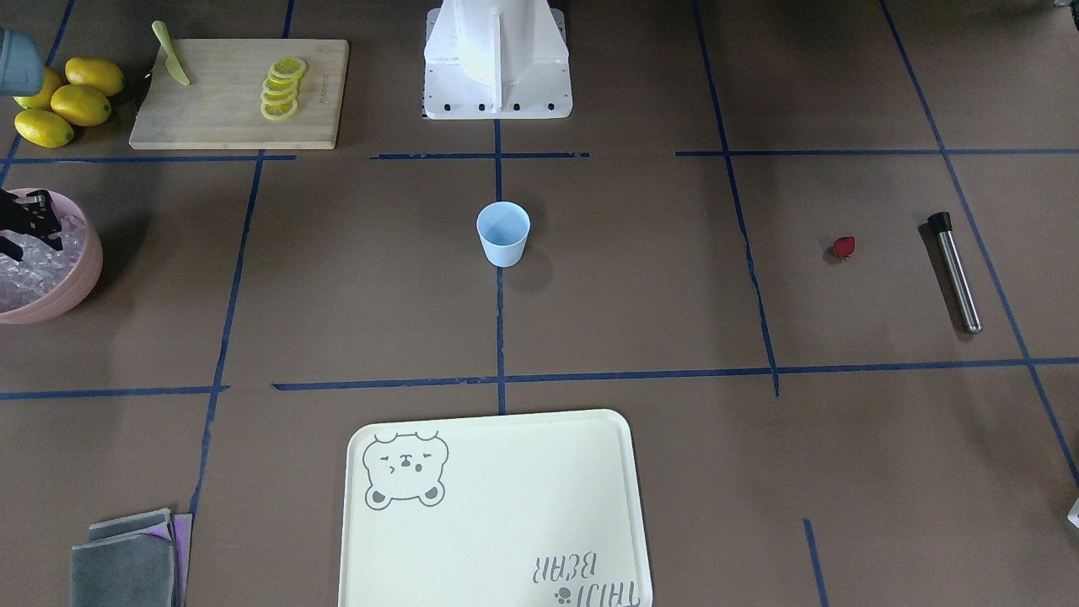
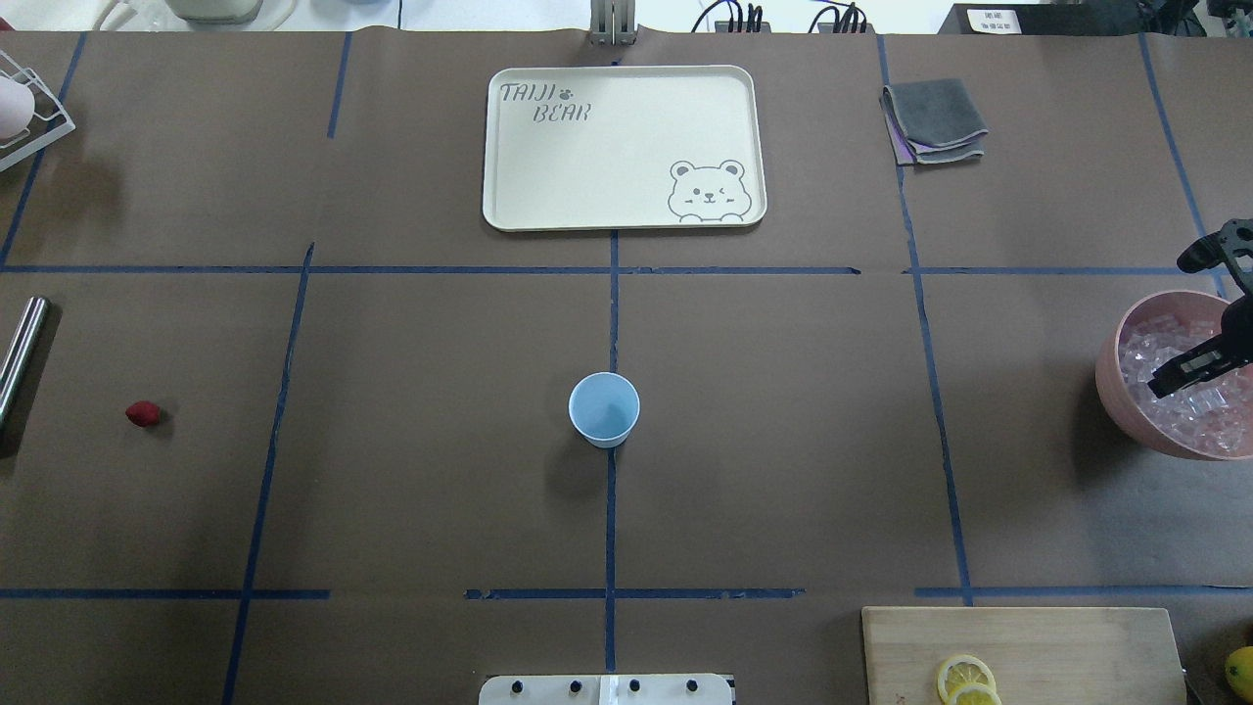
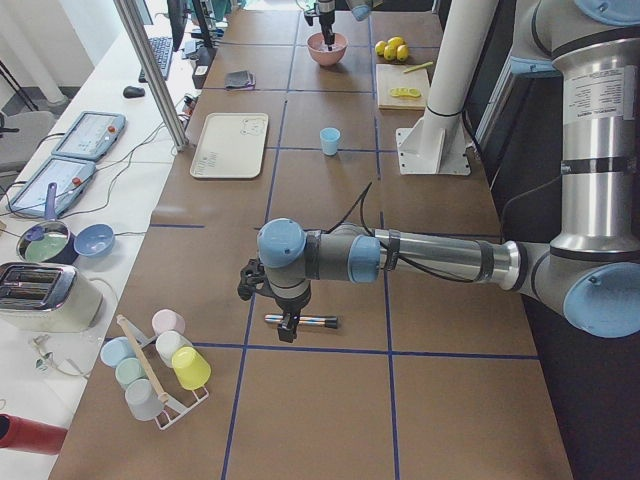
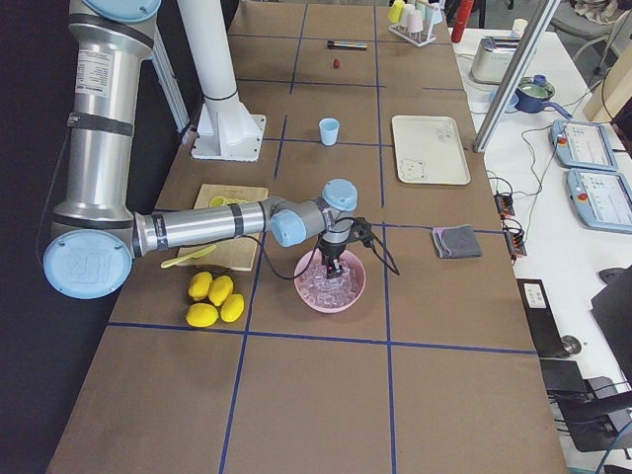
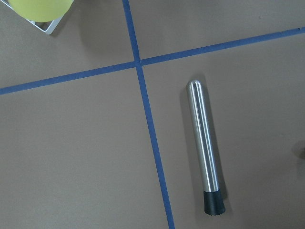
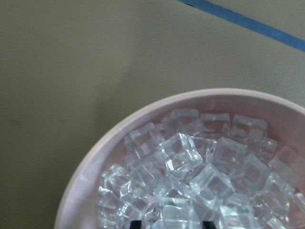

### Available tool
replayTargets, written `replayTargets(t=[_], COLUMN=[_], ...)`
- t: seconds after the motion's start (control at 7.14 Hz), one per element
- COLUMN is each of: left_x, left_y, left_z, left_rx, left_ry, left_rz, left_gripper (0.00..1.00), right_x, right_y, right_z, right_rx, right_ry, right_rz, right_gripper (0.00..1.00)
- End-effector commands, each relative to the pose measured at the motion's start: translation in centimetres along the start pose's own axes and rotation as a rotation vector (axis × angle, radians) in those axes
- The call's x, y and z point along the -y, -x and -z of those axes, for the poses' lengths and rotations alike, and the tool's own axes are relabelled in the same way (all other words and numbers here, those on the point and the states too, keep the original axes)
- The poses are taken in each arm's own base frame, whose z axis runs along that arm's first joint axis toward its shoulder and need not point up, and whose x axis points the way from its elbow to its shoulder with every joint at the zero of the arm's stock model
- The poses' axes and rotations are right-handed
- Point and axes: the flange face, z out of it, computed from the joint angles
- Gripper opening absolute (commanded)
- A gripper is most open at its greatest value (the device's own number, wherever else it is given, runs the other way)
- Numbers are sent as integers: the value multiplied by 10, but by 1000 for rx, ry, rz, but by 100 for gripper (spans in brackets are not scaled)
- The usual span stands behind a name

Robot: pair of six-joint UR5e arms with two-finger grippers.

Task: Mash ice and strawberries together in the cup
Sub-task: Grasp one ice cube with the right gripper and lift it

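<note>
The pale blue cup [image 1: 503, 234] stands upright and looks empty at the table's middle; it also shows in the overhead view [image 2: 604, 409]. The dark red strawberry [image 2: 143, 414] lies far to its left. The ice cubes [image 6: 190, 171] fill a pink bowl [image 2: 1111, 382]. My right gripper [image 2: 1199, 364] hangs over the bowl, open, its fingertips [image 6: 136, 223] low among the cubes. My left gripper [image 3: 287, 328] hovers over a steel muddler [image 5: 205, 148] at the table's left end. It shows only in the side view, so I cannot tell whether it is open or shut.
A cream bear tray [image 2: 587, 166] lies beyond the cup. A cutting board [image 1: 228, 110] with lemon slices and a green knife [image 1: 171, 55] sits near whole lemons [image 1: 76, 101]. Folded grey cloths [image 2: 935, 122] lie far right. A rack of cups [image 3: 160, 360] stands past the muddler.
</note>
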Motion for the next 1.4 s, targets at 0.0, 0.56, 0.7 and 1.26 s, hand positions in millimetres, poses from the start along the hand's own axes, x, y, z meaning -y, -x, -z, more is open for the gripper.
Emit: replayTargets(t=[0.0, 0.56, 0.7, 1.26], left_x=[0, 0, 0, 0], left_y=[0, -1, -1, 0], left_z=[0, 0, 0, 1], left_rx=[0, 0, 0, 0], left_ry=[0, 0, 0, -2], left_rz=[1, -1, -1, -1], left_gripper=[100, 100, 100, 100], right_x=[1, 4, 8, 83], right_y=[0, 9, 15, 91], right_z=[0, 15, 40, 128], right_rx=[-1, 13, 7, 47], right_ry=[-2, -29, -83, -174], right_rz=[2, 23, 33, -22], right_gripper=[35, 3, 4, 0])
